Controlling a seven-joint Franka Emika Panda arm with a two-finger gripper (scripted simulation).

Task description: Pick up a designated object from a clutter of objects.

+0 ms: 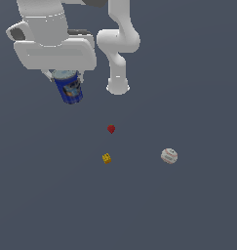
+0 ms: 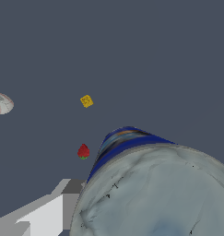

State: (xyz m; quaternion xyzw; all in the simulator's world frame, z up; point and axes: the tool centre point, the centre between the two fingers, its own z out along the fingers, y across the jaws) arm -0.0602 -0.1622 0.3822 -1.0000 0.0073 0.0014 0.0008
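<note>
Dark grey-blue floor, featureless. Gripper (image 1: 67, 74) pinching blue can (image 1: 69, 88) at lid end, upper left of exterior frame; can hangs directly beneath hand, long axis near vertical, slightly tilted. Strawberry piece (image 1: 111, 129), yellow cube (image 1: 106, 158), baseball (image 1: 169, 156) well apart, frame centre and right.

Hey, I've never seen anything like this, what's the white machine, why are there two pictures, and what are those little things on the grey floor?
These are simulator renders of a white robot arm. One picture looks at the whole scene from outside; the other comes from a camera on the arm's wrist. The gripper is shut on a blue can, which fills the lower right of the wrist view. On the grey surface lie a small red strawberry, a tiny yellow cube and a white baseball, all apart from each other.
</note>
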